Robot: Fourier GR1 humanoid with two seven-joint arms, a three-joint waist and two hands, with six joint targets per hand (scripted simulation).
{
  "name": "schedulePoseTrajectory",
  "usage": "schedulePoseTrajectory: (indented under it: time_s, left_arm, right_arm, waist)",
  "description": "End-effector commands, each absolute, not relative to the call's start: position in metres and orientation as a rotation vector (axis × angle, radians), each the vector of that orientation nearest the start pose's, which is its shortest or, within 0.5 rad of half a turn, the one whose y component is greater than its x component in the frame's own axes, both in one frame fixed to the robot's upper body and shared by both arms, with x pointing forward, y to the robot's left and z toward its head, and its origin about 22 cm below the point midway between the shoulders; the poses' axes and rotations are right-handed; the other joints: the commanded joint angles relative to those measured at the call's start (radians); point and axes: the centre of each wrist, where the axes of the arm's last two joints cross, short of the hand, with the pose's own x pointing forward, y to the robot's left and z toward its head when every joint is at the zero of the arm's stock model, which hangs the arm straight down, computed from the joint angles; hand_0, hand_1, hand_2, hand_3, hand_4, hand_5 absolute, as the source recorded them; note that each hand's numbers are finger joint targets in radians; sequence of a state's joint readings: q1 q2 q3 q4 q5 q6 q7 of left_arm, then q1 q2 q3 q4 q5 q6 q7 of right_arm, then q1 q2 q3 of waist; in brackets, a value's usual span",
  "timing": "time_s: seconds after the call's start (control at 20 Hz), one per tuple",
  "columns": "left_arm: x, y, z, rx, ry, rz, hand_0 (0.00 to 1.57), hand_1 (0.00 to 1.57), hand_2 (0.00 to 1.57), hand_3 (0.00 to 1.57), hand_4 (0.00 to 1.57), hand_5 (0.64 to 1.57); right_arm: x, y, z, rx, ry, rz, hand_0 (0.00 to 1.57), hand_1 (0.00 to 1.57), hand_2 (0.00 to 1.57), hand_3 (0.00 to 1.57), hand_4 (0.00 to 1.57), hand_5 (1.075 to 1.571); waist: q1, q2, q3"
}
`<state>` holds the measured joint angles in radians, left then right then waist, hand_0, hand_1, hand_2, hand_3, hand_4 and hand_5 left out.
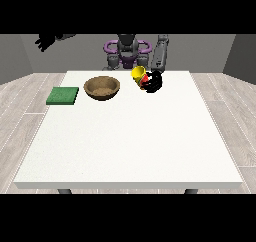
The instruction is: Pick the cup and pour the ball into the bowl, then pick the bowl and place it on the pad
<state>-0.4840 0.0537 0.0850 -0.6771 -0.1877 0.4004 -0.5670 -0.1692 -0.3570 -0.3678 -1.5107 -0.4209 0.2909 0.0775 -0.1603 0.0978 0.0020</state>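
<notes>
Cup: the yellow cup [138, 74] is seen tilted, mouth turned towards the bowl side, held near the table's far edge, just right of the middle.
Hand at the view's right: this hand [154, 82] is curled round the cup's lower part; a bit of red shows between hand and cup, but what it is cannot be told.
Hand at the view's left: this hand [44, 41] is raised high, well off the table beyond its far left corner; whether its fingers are spread or curled cannot be told.
Ball: no ball is made out, neither in the cup nor in the bowl.
Bowl: the brown bowl [102, 87] rests on the table [130, 151] near the far edge, left of the cup and apart from it; its inside looks bare.
Pad: the green pad [63, 95] lies flat at the table's left edge, just beside the bowl, with nothing on it.
Progress: the cup is judged picked and the tilt begun; the pour looks unfinished, since the cup's mouth is not yet over the bowl.
Left to do: the pour is to be completed, then the bowl lifted and set on the pad.
</notes>
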Motion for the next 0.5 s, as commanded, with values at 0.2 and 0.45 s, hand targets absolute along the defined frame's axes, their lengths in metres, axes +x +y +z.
schedulePoseTrajectory:
  time_s: [0.2,0.45]
  left_arm:
    - [0.353,0.169,-0.056,0.808,-1.686,-0.696,1.35,1.35,1.57,1.57,1.42,1.540]
    - [0.368,0.147,-0.043,0.945,-1.548,-0.910,1.37,1.37,1.57,1.57,1.45,1.531]
  right_arm:
    - [0.267,-0.397,0.055,0.033,-1.617,-0.093,0.00,0.00,0.00,0.24,0.65,1.564]
    - [0.252,-0.418,0.031,0.024,-1.550,-0.133,0.00,0.00,0.00,0.08,0.68,1.561]
  waist:
    - [0.031,-0.121,0.0060]
    - [0.046,-0.173,0.0018]
